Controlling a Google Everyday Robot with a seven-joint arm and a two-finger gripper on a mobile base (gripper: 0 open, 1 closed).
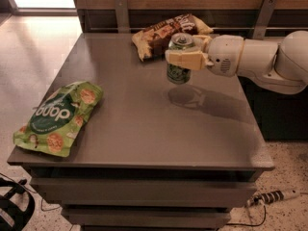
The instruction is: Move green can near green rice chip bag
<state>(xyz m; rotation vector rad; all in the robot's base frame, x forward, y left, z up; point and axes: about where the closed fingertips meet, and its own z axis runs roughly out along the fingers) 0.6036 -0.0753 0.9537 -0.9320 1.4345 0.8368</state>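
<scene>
The green can (178, 73) is dark green with a silver top and hangs upright in the air above the grey table (144, 129), its shadow below it. My gripper (181, 57) reaches in from the right and is shut on the can's upper part. The green rice chip bag (58, 117) lies flat at the table's front left corner, far to the left of the can.
A brown-and-yellow snack bag (161, 32) lies at the table's back edge, just behind the can. My white arm (260, 57) spans the table's right side. A wooden wall with metal brackets stands behind. A power strip (272, 196) lies on the floor at the right.
</scene>
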